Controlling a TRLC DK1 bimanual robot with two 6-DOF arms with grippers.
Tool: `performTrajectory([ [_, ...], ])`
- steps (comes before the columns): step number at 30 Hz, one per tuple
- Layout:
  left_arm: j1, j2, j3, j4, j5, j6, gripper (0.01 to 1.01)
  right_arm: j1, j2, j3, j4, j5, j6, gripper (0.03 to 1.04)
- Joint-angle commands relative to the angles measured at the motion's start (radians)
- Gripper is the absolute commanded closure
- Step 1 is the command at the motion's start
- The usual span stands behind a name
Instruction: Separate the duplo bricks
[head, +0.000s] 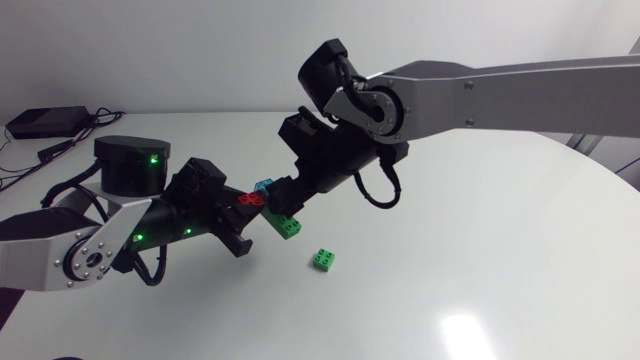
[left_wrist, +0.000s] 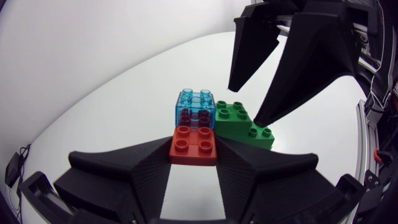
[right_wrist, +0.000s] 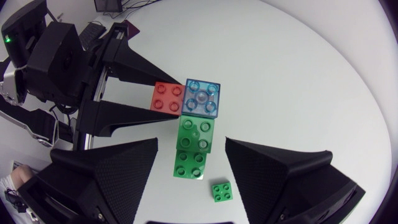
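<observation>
The red brick (left_wrist: 194, 144), blue brick (left_wrist: 196, 111) and two green bricks (left_wrist: 244, 122) are joined in one cluster near the middle of the table (head: 480, 250). It appears to be held well above the surface. The left gripper (left_wrist: 194, 150) holds the cluster by the red brick, a finger pressed on each of two opposite sides. The right gripper (right_wrist: 191, 145) stands wide open over the joined green bricks, one finger on each side, neither touching them.

The grip on the red brick is narrow. If the right gripper closes off-centre or pulls at an angle, the red brick could twist out of the left fingers and the whole cluster could drop. A pull on the joined green bricks could also bring the blue brick away with it, or leave it on the red, so only one joint parts. A freed brick may fall and bounce toward the small green brick (right_wrist: 222, 191), which lies loose on the table below the cluster.

Count: one red brick, one blue brick, three green bricks (two joined in the cluster, one loose) and two grippers.
</observation>
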Motion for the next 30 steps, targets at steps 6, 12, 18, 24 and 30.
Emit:
performTrajectory([
  [6,-0.008,0.014,0.041,0.026,-0.003,-0.036,0.631,0.010,0.048,0.012,0.008,-0.016,0.027,0.31],
  [12,-0.012,0.013,0.039,0.028,-0.003,-0.040,0.631,0.009,0.055,0.008,0.018,-0.026,0.027,0.31],
  [18,-0.012,0.010,0.035,0.028,-0.003,-0.040,0.631,0.009,0.052,-0.004,0.032,-0.039,0.027,0.46],
  [24,-0.012,0.004,0.032,0.028,-0.003,-0.045,0.630,0.010,0.052,-0.017,0.044,-0.043,0.027,0.63],
  [30,-0.012,-0.006,0.027,0.028,-0.003,-0.050,0.630,0.012,0.052,-0.020,0.049,-0.052,0.027,0.68],
])
